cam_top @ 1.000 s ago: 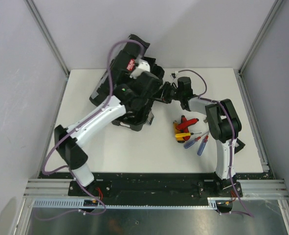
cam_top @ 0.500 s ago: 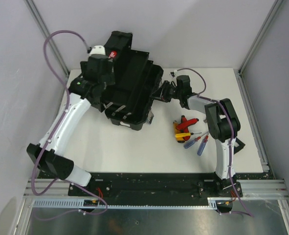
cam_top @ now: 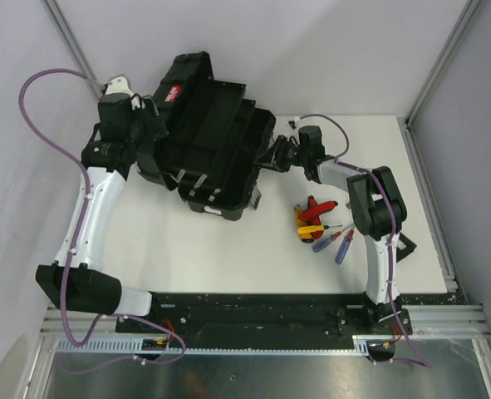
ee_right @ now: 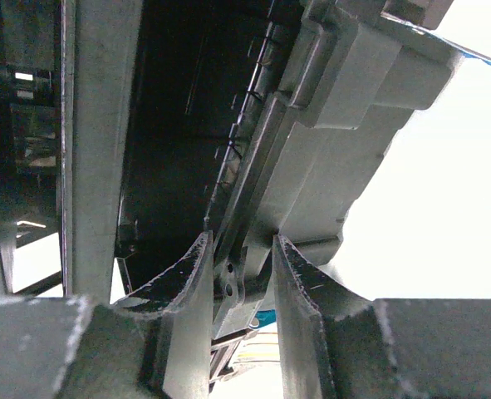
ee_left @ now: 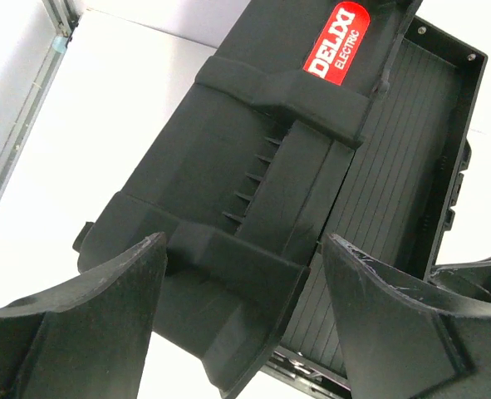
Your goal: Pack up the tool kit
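Note:
The tool kit's black toolbox [cam_top: 228, 162] stands open at the back left of the table. Its lid [cam_top: 183, 87] is raised and tipped back to the left, and the red label on its top face shows. My left gripper [cam_top: 144, 125] is at the lid's left end. Its jaws [ee_left: 245, 249] are open wide, with a corner of the lid [ee_left: 253, 191] between them and gaps on both sides. My right gripper [cam_top: 272, 158] is shut on the box's right rim [ee_right: 237, 287]. The screwdrivers [cam_top: 316, 220], red, yellow and blue handled, lie in a heap on the table to the right.
The white table [cam_top: 228, 249] is walled by grey panels, with metal posts at the back corners [cam_top: 95, 91]. A small dark part [cam_top: 295, 126] lies just right of the right arm's elbow. The right arm's elbow [cam_top: 378, 204] stands just right of the screwdriver heap.
My left arm has swung left and back from over the box. The lid has gone with it, from lying over the box to standing open. The right arm has stayed put.

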